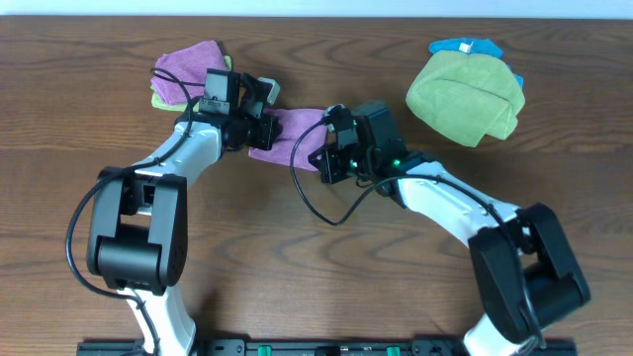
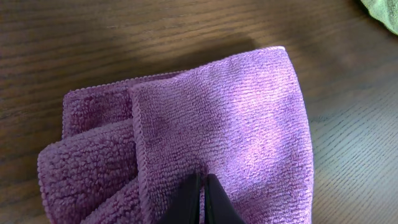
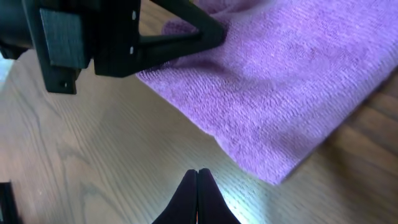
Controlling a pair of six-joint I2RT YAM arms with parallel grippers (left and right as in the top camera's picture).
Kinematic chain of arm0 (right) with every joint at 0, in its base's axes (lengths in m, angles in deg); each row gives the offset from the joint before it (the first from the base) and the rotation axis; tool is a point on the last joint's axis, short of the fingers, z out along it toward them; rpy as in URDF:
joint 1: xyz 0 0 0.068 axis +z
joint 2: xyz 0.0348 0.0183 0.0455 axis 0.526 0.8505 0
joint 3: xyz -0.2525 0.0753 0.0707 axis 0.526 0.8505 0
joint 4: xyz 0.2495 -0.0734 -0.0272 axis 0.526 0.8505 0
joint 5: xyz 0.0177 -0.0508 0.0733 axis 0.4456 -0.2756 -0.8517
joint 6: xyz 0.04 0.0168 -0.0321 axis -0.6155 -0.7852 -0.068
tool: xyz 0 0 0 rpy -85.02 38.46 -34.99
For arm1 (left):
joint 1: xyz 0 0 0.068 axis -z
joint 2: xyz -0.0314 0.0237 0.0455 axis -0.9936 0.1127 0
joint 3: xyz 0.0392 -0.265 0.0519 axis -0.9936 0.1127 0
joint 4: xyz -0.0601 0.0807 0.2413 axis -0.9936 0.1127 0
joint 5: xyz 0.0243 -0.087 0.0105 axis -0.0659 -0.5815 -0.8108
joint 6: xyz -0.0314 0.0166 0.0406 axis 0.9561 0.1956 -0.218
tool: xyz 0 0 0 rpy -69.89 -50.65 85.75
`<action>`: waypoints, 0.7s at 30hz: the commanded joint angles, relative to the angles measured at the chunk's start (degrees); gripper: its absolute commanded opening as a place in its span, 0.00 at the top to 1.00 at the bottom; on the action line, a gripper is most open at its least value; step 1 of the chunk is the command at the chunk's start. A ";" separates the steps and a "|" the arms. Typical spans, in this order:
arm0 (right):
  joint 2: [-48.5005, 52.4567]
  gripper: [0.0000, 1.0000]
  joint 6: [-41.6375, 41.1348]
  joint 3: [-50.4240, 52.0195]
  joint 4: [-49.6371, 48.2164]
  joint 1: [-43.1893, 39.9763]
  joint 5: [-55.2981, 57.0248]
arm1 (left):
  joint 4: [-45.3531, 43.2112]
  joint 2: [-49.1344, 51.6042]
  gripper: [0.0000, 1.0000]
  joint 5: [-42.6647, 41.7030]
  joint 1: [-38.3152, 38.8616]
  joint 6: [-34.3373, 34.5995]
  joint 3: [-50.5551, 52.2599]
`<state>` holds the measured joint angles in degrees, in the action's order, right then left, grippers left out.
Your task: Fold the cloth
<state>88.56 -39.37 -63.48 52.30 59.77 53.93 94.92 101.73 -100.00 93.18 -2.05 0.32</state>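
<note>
Mauve-purple microfibre cloth (image 1: pixel 290 132) lies folded mid-table on the brown wood-grain table (image 1: pixel 297 287), between left tool (image 1: pixel 262 133) and right tool (image 1: pixel 321 156). Overhead: bunched olive-green towel (image 1: pixel 463 99) at right, over a small bright blue cloth (image 1: pixel 463 46). A second purple cloth (image 1: pixel 188 61) sits top left.

Left wrist: cloth (image 2: pixel 236 124) close up, stitched hem and stacked layers at left. Left tool (image 2: pixel 202 199) closed, tips on the fabric; cannot tell if it pinches any.

Right wrist: right tool (image 3: pixel 198 193) closed above bare table, just beside the cloth (image 3: pixel 280 93) edge. Left tool (image 3: pixel 208 34) tip touches the cloth.
</note>
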 commanded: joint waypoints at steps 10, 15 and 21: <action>4.94 0.98 -4.46 -2.05 -5.88 1.14 -1.64 | -0.28 0.09 0.94 0.55 0.13 -0.17 -1.11; 7.91 0.98 -4.44 -5.20 -5.75 1.36 -1.62 | -0.52 0.09 0.94 0.55 0.13 -0.17 -1.11; 12.55 0.99 -4.44 -9.94 -3.15 1.44 -1.88 | -1.14 0.09 0.94 0.57 0.13 -0.15 -1.11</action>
<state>99.49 -43.15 -71.54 48.32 60.60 52.83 93.83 101.73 -99.61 93.18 -2.05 0.32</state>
